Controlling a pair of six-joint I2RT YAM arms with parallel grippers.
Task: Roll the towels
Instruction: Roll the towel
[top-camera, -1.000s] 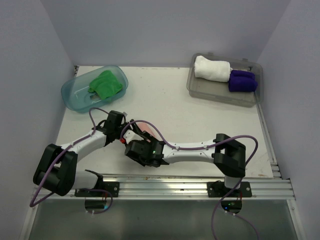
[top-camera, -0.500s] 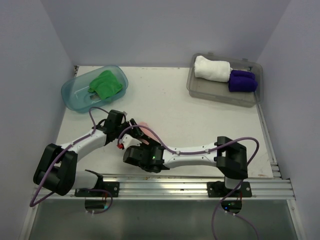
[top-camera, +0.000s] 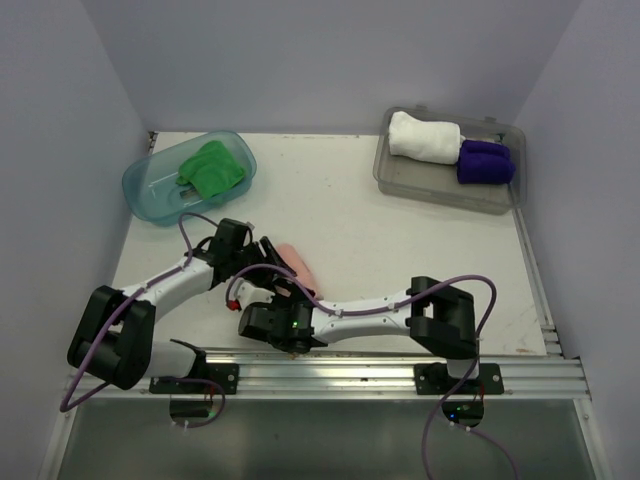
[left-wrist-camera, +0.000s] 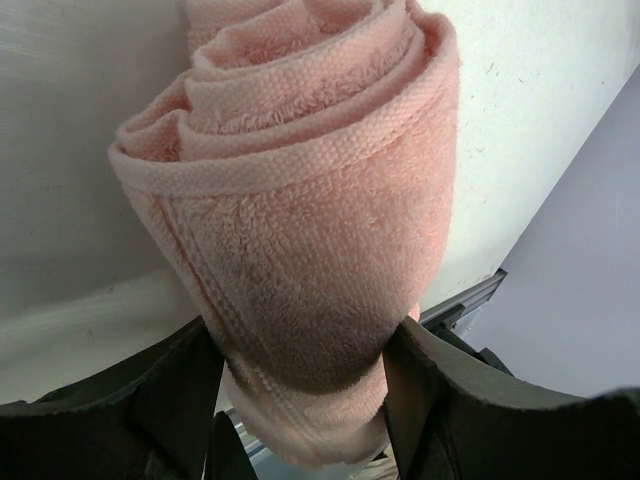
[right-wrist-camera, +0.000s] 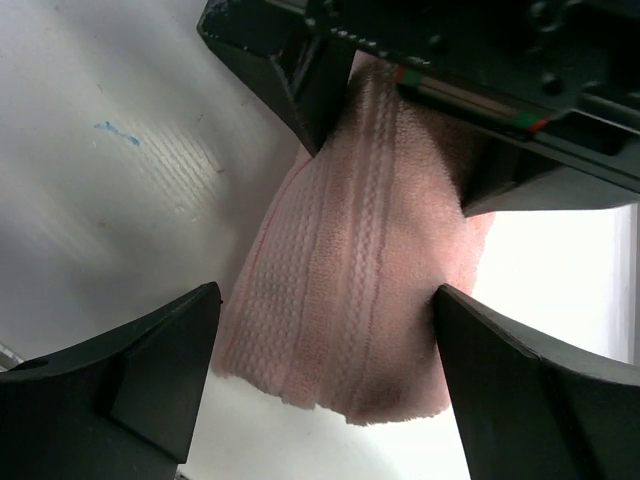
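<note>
A rolled pink towel (top-camera: 298, 264) lies near the table's front left. My left gripper (top-camera: 262, 256) is shut on one end of the roll; the left wrist view shows the roll (left-wrist-camera: 300, 210) squeezed between both fingers. My right gripper (top-camera: 272, 296) is open just in front of the roll. In the right wrist view the pink towel (right-wrist-camera: 350, 300) hangs between the spread fingers with a gap on the left side. A green towel (top-camera: 212, 167) lies crumpled in the blue tub (top-camera: 150, 185).
A clear bin (top-camera: 400, 180) at the back right holds a rolled white towel (top-camera: 424, 137) and a rolled purple towel (top-camera: 484, 162). The metal rail (top-camera: 400, 370) runs along the near edge.
My right gripper has turned a little, staying in place by the pink roll. My left gripper has stayed shut on the roll and shifted slightly.
</note>
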